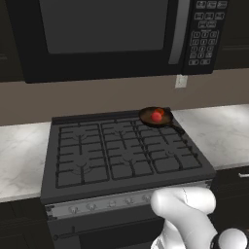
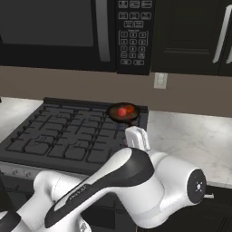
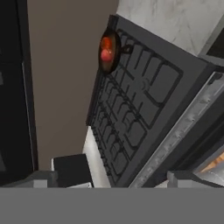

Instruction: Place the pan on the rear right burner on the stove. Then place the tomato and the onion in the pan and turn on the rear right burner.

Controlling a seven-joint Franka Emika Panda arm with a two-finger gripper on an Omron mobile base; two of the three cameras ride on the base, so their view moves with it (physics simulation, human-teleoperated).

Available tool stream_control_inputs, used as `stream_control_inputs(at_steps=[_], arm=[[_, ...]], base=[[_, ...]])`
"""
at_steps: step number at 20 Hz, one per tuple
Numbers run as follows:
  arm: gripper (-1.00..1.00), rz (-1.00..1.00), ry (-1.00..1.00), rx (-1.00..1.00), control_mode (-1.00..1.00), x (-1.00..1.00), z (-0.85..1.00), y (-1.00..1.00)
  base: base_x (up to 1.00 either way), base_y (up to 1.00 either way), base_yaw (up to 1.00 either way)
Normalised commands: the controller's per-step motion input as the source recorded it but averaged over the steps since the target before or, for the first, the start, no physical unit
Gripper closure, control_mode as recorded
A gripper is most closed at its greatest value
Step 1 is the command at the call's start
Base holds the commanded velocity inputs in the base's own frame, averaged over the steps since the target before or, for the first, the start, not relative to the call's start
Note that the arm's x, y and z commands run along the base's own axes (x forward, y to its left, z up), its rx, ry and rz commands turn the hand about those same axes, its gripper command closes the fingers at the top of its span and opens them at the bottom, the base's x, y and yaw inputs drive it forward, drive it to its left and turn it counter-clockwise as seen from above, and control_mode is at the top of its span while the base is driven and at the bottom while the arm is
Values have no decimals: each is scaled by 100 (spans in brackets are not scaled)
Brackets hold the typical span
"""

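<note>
At upper centre of the hand view, pan (image 3: 109, 51) already loaded, so bring your wide-open gripper (image 3: 111, 178) squarely onto the correct knob on the stove (image 1: 97, 187).

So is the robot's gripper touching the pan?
Apart. The hand view shows the gripper far from the pan, with the stove grates between them.

Dark pan (image 1: 155, 116) on the stove's (image 1: 121, 151) rear right burner — tomato (image 1: 156, 116) and onion (image 1: 160, 112) inside

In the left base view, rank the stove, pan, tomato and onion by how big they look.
1. stove
2. pan
3. tomato and onion: look alike, and the onion is partly hidden, so no ranking.
</note>
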Motion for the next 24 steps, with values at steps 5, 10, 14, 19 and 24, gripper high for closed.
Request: stream_control_inputs(at_steps=[5, 10, 14, 19, 24], arm=[[-100, -4, 0, 7, -100, 0, -34, -1], [-100, 0, 0, 10, -100, -1, -43, -1], [-100, 0, 0, 9, -100, 0, -51, 0], [-100, 1, 0, 7, -100, 24, -43, -1], [-100, 8, 0, 4, -100, 53, -34, -6]], base=[[0, 0, 0], [0, 0, 0], [0, 0, 0], [0, 0, 0], [0, 0, 0]])
